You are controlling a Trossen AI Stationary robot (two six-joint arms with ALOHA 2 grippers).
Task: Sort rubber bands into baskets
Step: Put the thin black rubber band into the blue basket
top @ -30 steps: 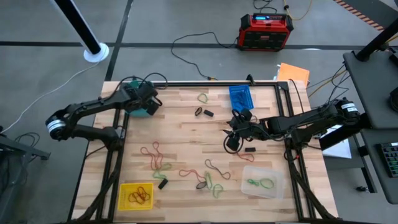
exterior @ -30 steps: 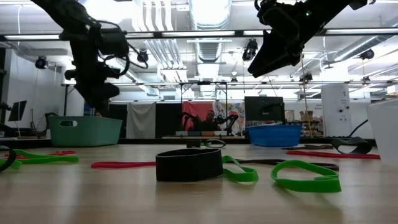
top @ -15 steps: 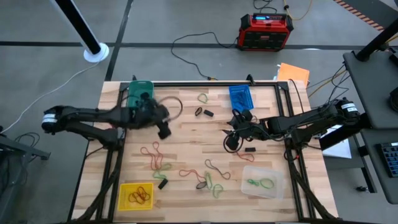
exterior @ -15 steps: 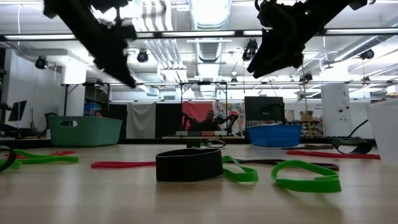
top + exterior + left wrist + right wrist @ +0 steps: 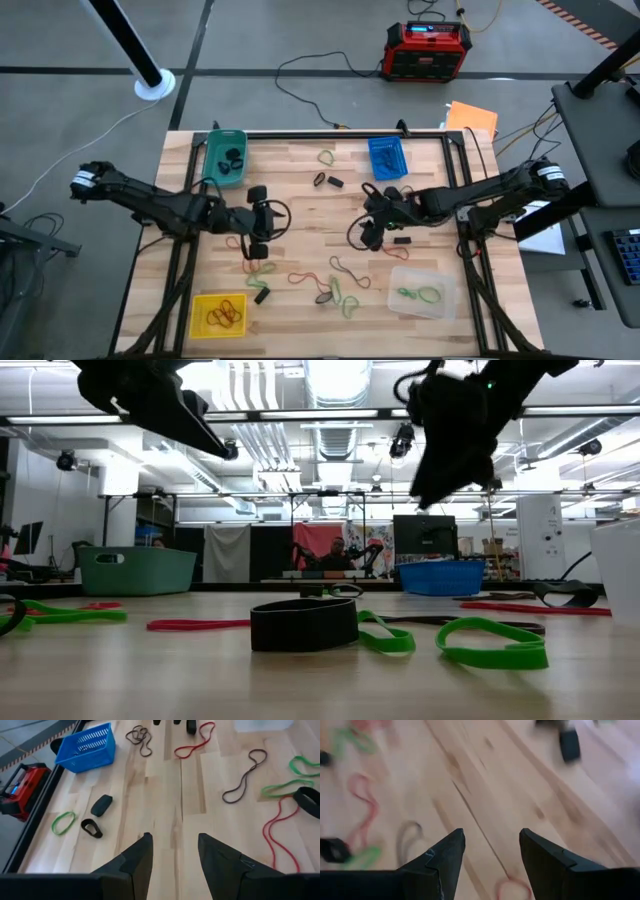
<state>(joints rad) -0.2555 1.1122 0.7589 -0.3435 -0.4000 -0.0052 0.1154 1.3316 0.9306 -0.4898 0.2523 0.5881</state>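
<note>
Fingers on your left gripper [image 5: 258, 222] stand apart with nothing between them, left of centre in the high view over bare wood; its wrist view shows both dark fingers [image 5: 137, 862] spread, gripping nothing. Your right gripper [image 5: 372, 222] sits just right of centre, its fingers [image 5: 442, 856] likewise parted and empty above the surface [image 5: 300, 190]. Your rubber bands [image 5: 335, 285] lie scattered across the lower middle of the high view in red, green and black. Look for the teal basket [image 5: 225, 157] at the upper left, the blue basket [image 5: 387, 156] at the upper right, the yellow basket [image 5: 219, 314] at the lower left holding red bands, and the clear basket [image 5: 421, 292] at the lower right holding a green one.
</note>
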